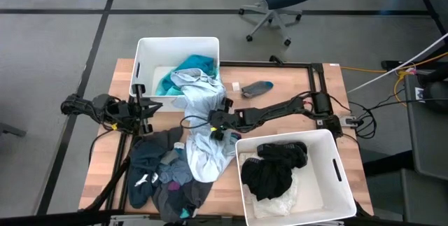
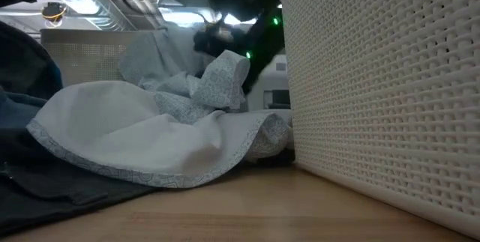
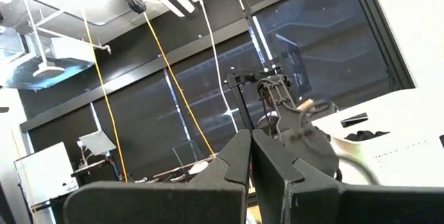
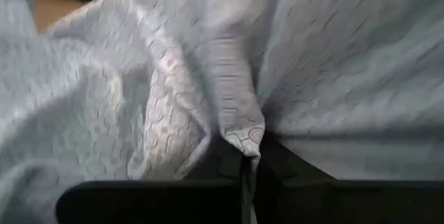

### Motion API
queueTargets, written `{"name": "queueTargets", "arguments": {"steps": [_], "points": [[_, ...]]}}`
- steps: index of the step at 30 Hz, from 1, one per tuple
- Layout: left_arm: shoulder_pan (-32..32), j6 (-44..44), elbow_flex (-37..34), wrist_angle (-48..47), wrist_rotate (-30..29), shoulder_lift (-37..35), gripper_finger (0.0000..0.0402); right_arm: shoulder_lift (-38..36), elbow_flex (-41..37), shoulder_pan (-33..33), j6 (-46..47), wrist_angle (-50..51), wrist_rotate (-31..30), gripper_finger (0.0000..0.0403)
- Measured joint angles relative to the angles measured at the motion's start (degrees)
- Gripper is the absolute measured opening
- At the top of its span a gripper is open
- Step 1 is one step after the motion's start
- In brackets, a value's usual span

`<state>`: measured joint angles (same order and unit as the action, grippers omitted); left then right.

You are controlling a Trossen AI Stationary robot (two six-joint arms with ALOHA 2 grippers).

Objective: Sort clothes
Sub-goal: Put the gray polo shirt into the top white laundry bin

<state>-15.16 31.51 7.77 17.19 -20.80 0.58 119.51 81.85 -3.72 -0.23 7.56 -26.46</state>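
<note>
Right tool (image 1: pixel 215 122) at mid-surface, pinching fold of pale grey-blue garment (image 1: pixel 203 124); fabric wedged between its fingers (image 4: pixel 229 165) in wrist view; garment trails from rear bin (image 1: pixel 143 47), over its rim, onto wooden surface (image 1: pixel 105 149); teal garment (image 1: pixel 189 68) inside that bin; dark clothes pile (image 1: pixel 164 177) near front left; black clothes (image 1: pixel 273 170) in front right bin (image 1: pixel 336 177); dark sock (image 1: pixel 257 88) lying apart; left tool (image 1: pixel 143 110) beside rear bin, fingers (image 3: pixel 232 165) pressed together, holding nothing.

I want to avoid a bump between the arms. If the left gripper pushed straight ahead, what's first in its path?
Probably the right arm. The left gripper, shut, points across the table toward it; height is unclear.
</note>
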Motion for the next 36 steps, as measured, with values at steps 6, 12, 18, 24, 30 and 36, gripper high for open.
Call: {"name": "queueTargets", "arguments": {"steps": [6,12,18,24,30,36], "points": [[0.00,0.01,0.00,0.00,0.00,0.01,0.0005,-3.61,5.98,-1.34,-9.21,0.39,-5.50,0.0007],[0.00,0.02,0.00,-0.04,0.00,0.00,0.0005,-6.64,14.74,-0.88,-18.28,0.27,-7.09,0.0009],[0.00,0.04,0.00,-0.01,0.00,0.00,0.0005,-6.75,25.75,0.44,-29.77,-0.06,-7.21,0.0008],[0.00,0.03,0.00,-0.02,0.00,0.00,0.0005,-6.85,35.50,4.96,-35.84,-0.32,-2.47,0.0004],[0.00,0.61,0.00,0.00,-0.02,0.00,0.0005,-6.85,39.36,11.86,-36.00,-10.09,11.00,0.0008],[0.00,2.20,0.00,0.19,-0.01,0.01,0.0005,-5.89,39.42,18.58,-24.85,-25.38,19.84,0.0008]]}}
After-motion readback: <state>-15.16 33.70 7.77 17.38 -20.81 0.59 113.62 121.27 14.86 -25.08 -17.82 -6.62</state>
